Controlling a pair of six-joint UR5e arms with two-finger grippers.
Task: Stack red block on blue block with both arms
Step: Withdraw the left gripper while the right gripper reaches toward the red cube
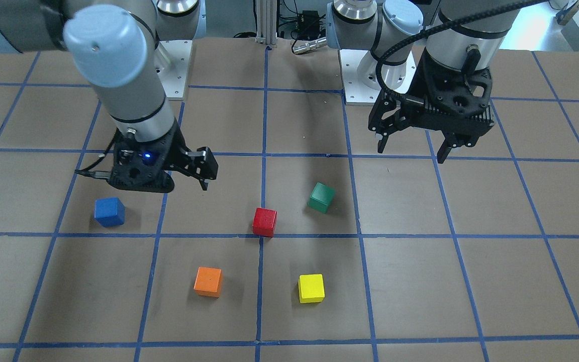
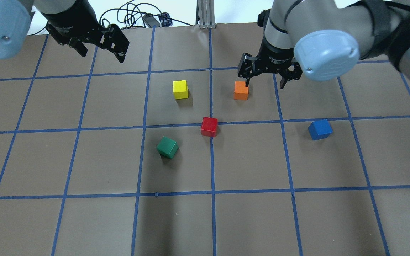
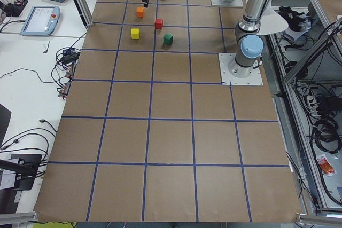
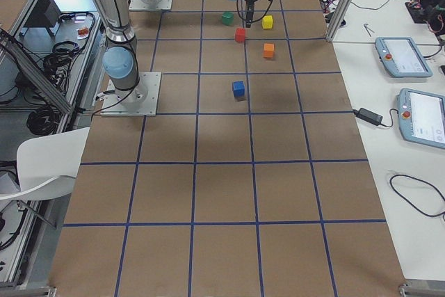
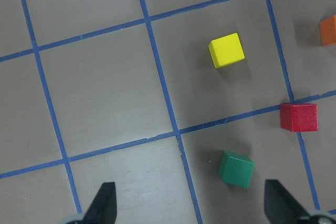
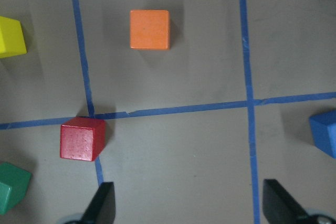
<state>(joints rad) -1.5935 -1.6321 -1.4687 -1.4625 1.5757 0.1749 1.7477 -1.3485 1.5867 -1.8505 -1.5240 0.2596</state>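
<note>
Overhead, from the robot's edge of the bench (image 2: 66, 160) outward:

- Green block (image 2: 167, 147) comes first, turned askew, left of centre.
- Just beyond it is the red block (image 2: 209, 126), flat on the bench across a blue tape line (image 2: 255, 122), nothing touching it.
- Blue block (image 2: 320, 129) sits at similar depth, well apart toward the right edge, top bare.
- Further out are the yellow block (image 2: 180, 89) and orange block (image 2: 241, 90), apart from each other.
- Right pincer (image 2: 264, 85) hangs raised, apparently over the stretch between red and blue, though its height is hard to judge. Fingers spread, empty.
- Left pincer (image 2: 102, 56) is raised on the left side, spread wide, holding nothing.
</note>
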